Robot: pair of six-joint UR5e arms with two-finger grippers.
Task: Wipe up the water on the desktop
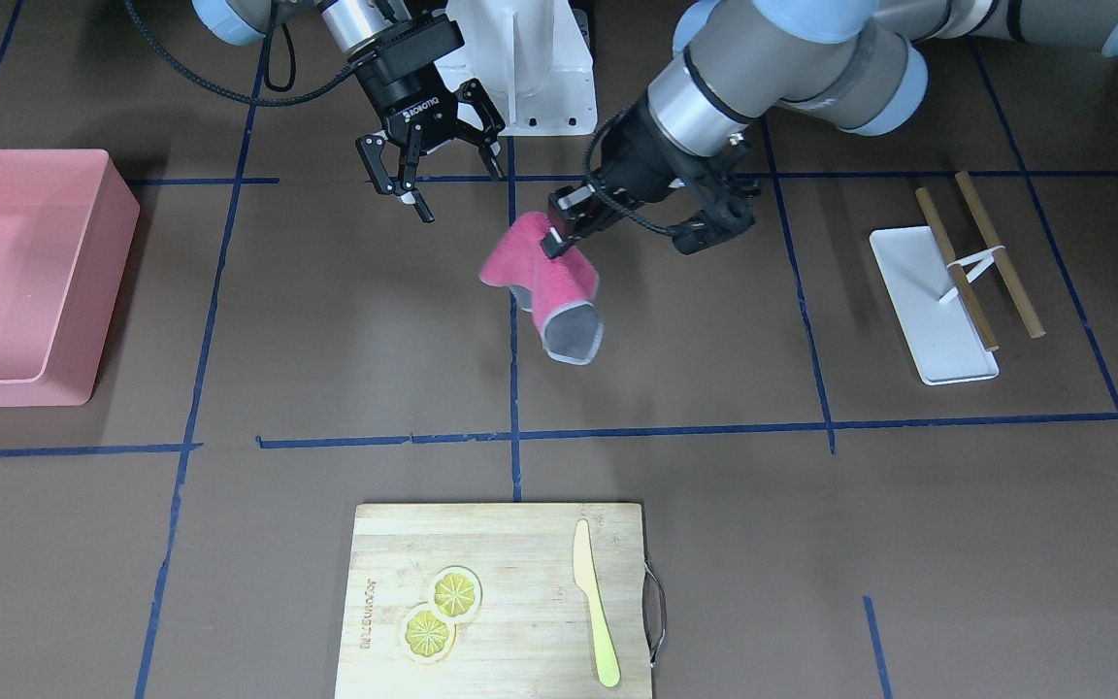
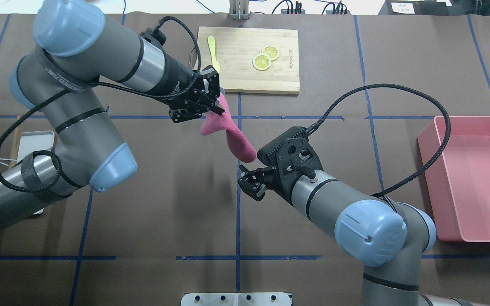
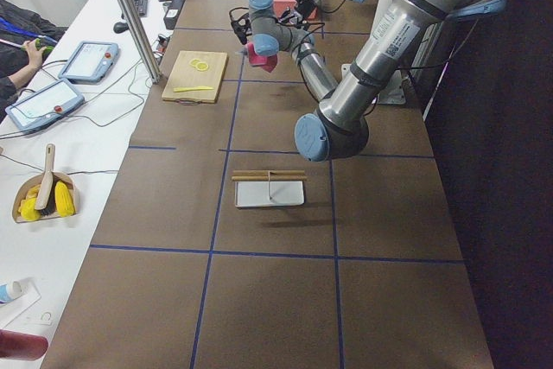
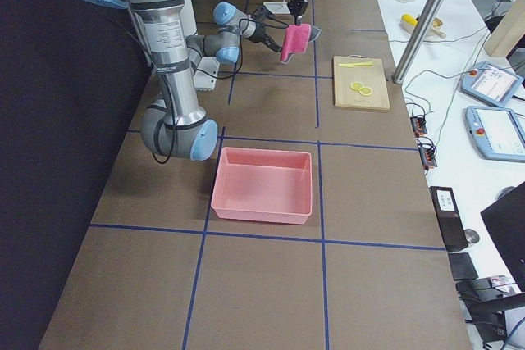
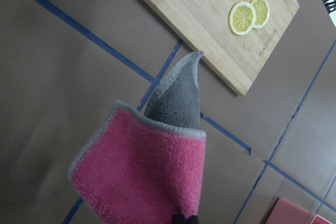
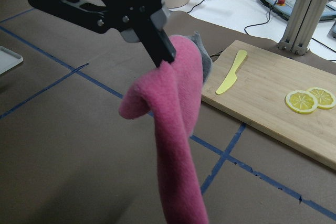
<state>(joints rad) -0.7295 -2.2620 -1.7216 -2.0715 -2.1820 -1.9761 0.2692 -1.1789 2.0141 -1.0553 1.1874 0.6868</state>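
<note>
The desktop (image 1: 345, 320) is a matte brown surface with blue tape lines; I see no water on it. My left gripper (image 1: 555, 243) is shut on the top of a pink cloth (image 1: 544, 277) with a grey back, which hangs folded above the table's middle. The cloth also shows in the overhead view (image 2: 228, 131), the left wrist view (image 5: 152, 177) and the right wrist view (image 6: 178, 129). My right gripper (image 1: 438, 180) is open and empty, close beside the cloth's lower end (image 2: 247, 182) without touching it.
A pink bin (image 1: 83, 291) stands at the robot's right side. A bamboo cutting board (image 1: 520, 544) with two lemon slices (image 1: 441, 612) and a yellow knife (image 1: 596, 602) lies at the far edge. A white tray (image 1: 918, 291) with sticks lies on the robot's left.
</note>
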